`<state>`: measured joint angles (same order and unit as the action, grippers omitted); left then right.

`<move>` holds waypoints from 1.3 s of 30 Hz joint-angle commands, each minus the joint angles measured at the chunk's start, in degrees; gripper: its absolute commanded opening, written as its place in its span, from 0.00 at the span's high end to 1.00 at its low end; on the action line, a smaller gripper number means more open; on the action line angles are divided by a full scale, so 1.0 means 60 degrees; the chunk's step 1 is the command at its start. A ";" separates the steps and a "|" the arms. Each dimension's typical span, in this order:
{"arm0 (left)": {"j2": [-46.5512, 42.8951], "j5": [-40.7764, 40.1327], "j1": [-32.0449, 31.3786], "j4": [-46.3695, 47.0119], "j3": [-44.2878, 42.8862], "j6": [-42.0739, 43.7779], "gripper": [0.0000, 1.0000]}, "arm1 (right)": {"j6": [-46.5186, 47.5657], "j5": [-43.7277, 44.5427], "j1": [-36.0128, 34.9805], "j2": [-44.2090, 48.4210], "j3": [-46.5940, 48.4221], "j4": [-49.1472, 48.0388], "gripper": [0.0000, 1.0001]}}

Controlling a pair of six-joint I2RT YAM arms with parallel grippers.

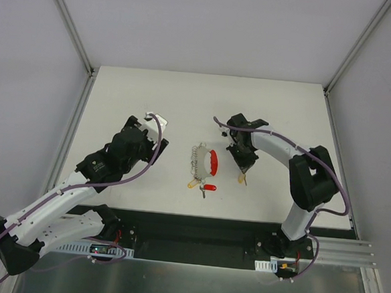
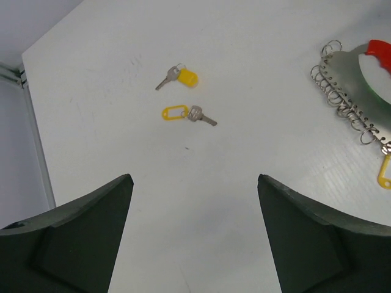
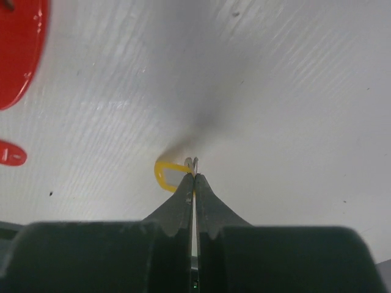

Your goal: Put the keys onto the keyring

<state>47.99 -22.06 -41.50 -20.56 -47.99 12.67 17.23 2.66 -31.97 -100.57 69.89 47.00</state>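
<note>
The right end effector (image 3: 194, 178) is clenched on a yellow-tagged key (image 3: 168, 174) close to the worktop (image 1: 278, 112), right of the keyring (image 1: 205, 162). The pinch looks slight, so carry it slowly over the red clip (image 1: 213, 162) to the wire loops (image 1: 195, 158) beyond. The left end effector (image 2: 194, 180) is released, with a nearer loose key (image 2: 194, 114) and a farther loose key (image 2: 181, 77) ahead. Bare worktop lies between the held key and the keyring, and the edges are well away.

Yellow-tagged keys (image 2: 177, 77), red-and-silver keyring (image 2: 347, 72)
</note>
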 commanded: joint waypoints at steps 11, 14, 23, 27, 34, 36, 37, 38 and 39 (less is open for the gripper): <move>-0.0175 -0.1318 0.0119 -0.0045 0.0249 0.0057 0.15 | 0.0614 0.0642 0.0289 -0.1007 0.0833 -0.0831 0.87; -0.0132 -0.1303 0.0148 -0.0031 0.0263 0.0042 0.15 | 0.0556 0.0700 0.0303 -0.0933 0.0613 -0.1007 0.84; -0.0102 -0.1244 0.0163 -0.0031 0.0263 0.0028 0.14 | 0.0146 0.0612 0.0332 -0.0333 -0.0191 -0.1461 0.66; -0.0058 -0.1230 0.0178 -0.0031 0.0249 0.0028 0.14 | -0.0132 0.1007 0.0347 0.0281 -0.0587 -0.1856 0.63; -0.0044 -0.1230 0.0192 -0.0031 0.0249 0.0028 0.14 | -0.0718 0.0773 0.0873 0.1469 -0.1304 -0.2823 0.64; -0.0044 -0.1230 0.0192 -0.0031 0.0263 0.0028 0.14 | -0.0734 0.0497 0.0977 0.1630 -0.1496 -0.3072 0.65; -0.0044 -0.1230 0.0178 -0.0031 0.0263 0.0042 0.14 | -0.0748 0.0422 0.1050 0.1660 -0.1627 -0.3131 0.66; -0.0073 -0.1230 0.0178 -0.0031 0.0263 0.0028 0.14 | -0.0763 0.0378 0.1050 0.1689 -0.1730 -0.3204 0.66; -0.0073 -0.1215 0.0192 -0.0016 0.0263 0.0028 0.14 | -0.0763 0.0276 0.1065 0.1733 -0.1803 -0.3350 0.68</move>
<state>47.77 -27.79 -41.12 -20.88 -46.87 12.80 14.46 6.44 -26.13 -92.09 61.28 30.15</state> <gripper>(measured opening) 0.860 0.340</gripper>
